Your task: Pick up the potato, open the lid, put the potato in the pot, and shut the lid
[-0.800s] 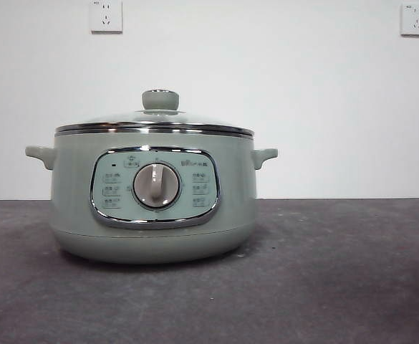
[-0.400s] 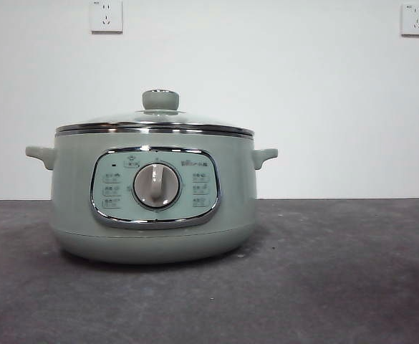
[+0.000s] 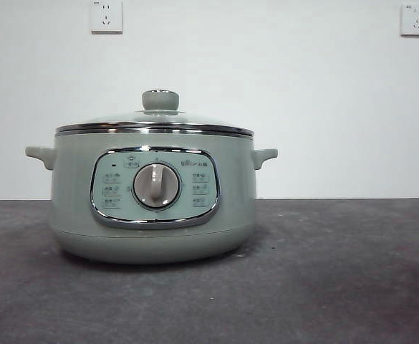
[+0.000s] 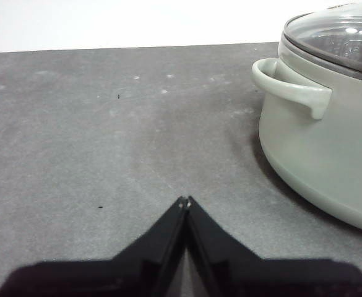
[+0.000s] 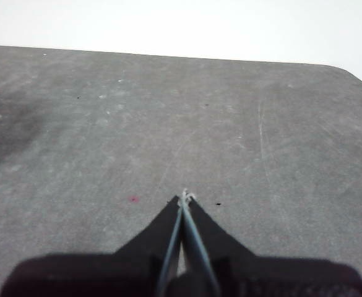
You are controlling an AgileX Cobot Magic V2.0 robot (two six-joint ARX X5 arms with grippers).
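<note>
My left gripper is clenched on nothing, over bare table beside the pot. Pot stands left of centre, lid seated on it. My right gripper is clenched empty above table.

A plain white wall fills the back of the front view, evenly lit. Two white square wall sockets are mounted high on it, one toward the left, the other near the right edge. Below runs a dark grey, matte tabletop, faintly scuffed, with pale specks and scratches in the wrist views
</note>
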